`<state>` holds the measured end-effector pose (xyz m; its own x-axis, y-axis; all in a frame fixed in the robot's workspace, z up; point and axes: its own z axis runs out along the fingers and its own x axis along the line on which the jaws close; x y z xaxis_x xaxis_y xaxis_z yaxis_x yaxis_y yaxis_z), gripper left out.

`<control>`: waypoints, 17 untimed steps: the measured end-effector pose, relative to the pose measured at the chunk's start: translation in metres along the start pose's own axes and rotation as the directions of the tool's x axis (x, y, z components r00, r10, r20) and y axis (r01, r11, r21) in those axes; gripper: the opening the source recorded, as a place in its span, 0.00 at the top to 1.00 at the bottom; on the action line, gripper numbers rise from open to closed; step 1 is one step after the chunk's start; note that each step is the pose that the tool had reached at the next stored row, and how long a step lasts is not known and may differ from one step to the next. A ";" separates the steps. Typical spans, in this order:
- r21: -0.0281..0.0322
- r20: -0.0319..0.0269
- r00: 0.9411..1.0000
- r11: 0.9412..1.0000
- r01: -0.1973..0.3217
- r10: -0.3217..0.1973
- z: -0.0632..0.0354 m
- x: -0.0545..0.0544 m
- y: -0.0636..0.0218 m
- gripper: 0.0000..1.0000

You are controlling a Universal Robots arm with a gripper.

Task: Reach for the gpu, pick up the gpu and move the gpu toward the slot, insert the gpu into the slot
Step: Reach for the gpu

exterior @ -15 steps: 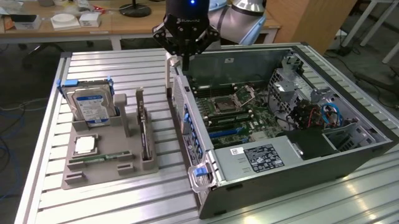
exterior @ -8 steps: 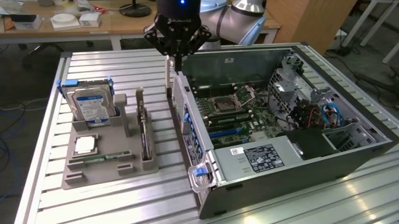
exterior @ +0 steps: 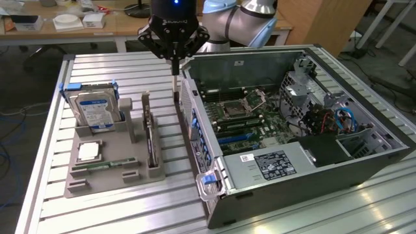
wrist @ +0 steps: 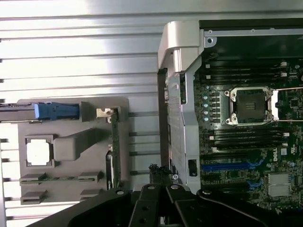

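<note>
GPU point(exterior: 151, 141): one; a thin green card standing on its long edge in a slot of the grey holder tray, its silver end bracket at the end toward the hard drive; the wrist view shows it edge-on point(wrist: 114, 146). Nothing touches it.
Grey holder tray point(exterior: 107, 183): one, flat on the slatted aluminium table point(exterior: 117, 214), just beside the computer case on the exterior view's left.
Hard drive point(exterior: 96, 111): one, blue-labelled and silver, upright in the tray's far pocket, with blue side rails.
Processor chip point(exterior: 87, 152): one, lying flat in a square recess of the tray.
Memory stick point(exterior: 104, 166): one, small and green, lying on edge in a low channel of the tray.
Computer case point(exterior: 312, 170): one, lying on its side with the side panel off and the interior open upward.
Motherboard point(exterior: 260, 124): one; it carries one processor socket point(exterior: 244, 105) with its metal frame, and two blue expansion slots point(wrist: 229, 165) nearer the power supply.
Power supply point(exterior: 273, 163): one, a grey box with a white-and-black label, at the case's near end.
Arm point(exterior: 244, 19): one, grey with a light-blue joint cap, reaching in from behind the case.
Gripper point(exterior: 174, 70): one, black, pointing straight down above the gap between the tray and the case's rear wall, past the far end of the GPU and well above it; the two fingers meet in a narrow tip with nothing between them.
</note>
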<state>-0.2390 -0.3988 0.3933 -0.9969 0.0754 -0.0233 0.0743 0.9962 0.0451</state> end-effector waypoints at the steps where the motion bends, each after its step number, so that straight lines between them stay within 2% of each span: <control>1: 0.000 0.000 1.000 1.000 0.000 0.000 -0.0001 0.002 -0.0002 0.90; 5: 0.000 0.000 1.000 1.000 0.000 0.000 -0.0004 0.013 -0.0010 0.90; 7: 0.000 0.000 1.000 1.000 0.000 0.000 -0.0006 0.022 -0.0017 0.90; 17: 0.000 0.000 1.000 1.000 0.000 0.000 -0.0012 0.047 -0.0036 0.90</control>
<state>-0.2866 -0.3989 0.3932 -0.9969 0.0753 -0.0234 0.0741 0.9962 0.0451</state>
